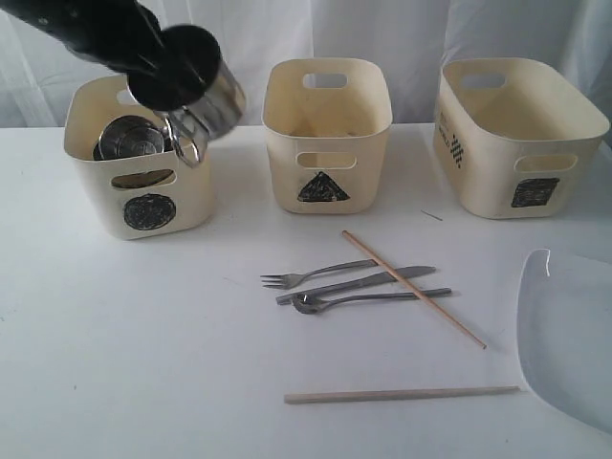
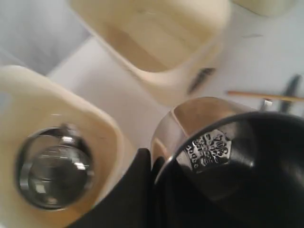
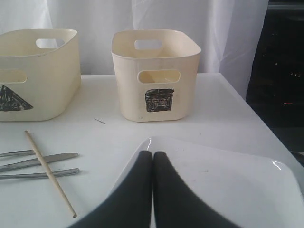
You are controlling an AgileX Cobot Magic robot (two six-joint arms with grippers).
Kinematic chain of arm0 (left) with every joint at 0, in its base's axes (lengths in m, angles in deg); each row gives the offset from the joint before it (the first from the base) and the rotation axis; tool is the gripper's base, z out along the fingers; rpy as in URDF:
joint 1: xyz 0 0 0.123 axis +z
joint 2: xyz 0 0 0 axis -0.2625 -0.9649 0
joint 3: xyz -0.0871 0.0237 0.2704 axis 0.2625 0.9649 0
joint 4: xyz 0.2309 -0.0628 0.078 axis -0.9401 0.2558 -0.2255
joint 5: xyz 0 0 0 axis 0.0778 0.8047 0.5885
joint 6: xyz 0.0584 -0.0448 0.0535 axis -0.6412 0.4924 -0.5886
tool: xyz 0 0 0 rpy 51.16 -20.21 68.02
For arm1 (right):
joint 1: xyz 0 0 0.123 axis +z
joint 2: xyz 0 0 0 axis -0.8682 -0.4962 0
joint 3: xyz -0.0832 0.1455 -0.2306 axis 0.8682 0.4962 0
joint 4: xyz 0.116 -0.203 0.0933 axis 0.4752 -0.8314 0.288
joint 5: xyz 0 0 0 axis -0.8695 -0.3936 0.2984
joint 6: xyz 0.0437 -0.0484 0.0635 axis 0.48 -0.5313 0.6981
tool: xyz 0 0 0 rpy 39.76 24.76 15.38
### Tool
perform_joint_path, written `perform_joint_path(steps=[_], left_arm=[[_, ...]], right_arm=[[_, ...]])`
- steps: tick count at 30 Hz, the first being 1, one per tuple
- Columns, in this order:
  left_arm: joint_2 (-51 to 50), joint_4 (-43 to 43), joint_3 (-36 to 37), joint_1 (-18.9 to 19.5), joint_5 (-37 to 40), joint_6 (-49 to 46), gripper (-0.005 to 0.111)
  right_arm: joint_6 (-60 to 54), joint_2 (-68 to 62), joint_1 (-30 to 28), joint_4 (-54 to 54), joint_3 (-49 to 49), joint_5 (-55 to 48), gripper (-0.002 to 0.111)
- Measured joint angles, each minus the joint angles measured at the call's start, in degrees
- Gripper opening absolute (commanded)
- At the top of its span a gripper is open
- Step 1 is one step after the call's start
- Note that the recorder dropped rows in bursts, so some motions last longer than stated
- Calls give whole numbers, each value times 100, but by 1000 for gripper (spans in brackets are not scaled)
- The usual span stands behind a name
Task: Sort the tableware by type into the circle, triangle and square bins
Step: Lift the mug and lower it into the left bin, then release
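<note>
My left gripper [image 1: 182, 96] [image 2: 153, 166] is shut on the rim of a steel mug [image 1: 212, 107] [image 2: 199, 118] and holds it tilted over the right edge of the circle bin [image 1: 143, 191] [image 2: 102, 126]. Another steel vessel [image 1: 129, 139] [image 2: 52, 166] lies inside that bin. The triangle bin [image 1: 325, 129] [image 3: 38, 71] and the square bin [image 1: 516, 134] [image 3: 154, 71] stand to the right. Fork [image 1: 306, 277], knife [image 1: 363, 282], spoon [image 1: 373, 298] and two chopsticks [image 1: 411, 287] [image 1: 402, 393] lie on the table. My right gripper [image 3: 152, 154] is shut and empty over the clear plate [image 3: 228, 180] [image 1: 569, 335].
A white curtain hangs behind the bins. The table's right edge [image 3: 266, 137] runs close to the square bin and the plate. A chopstick [image 3: 50, 173] crosses the cutlery handles to the left of the plate.
</note>
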Motion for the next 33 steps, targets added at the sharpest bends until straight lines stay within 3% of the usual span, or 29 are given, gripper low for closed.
perform_joint_path(steps=[5,8,14,21,33], left_arm=[[-248,-1622,-70,340,-620,1099,0],[-561,-2028,-70,630,-858,1487,0],[-1121,-2145,-70,1082,-1682,1653,0],[-1558,-2194,-70,1296,-3003,1664,0],[-2501,-2211,-582,1478,-3433,1697,1]], right_arm=[[0,0,0,0,0,0,0],[0,0,0,0,0,0,0],[0,0,0,0,0,0,0],[11,0,0,0,0,0,0],[11,0,0,0,0,0,0]])
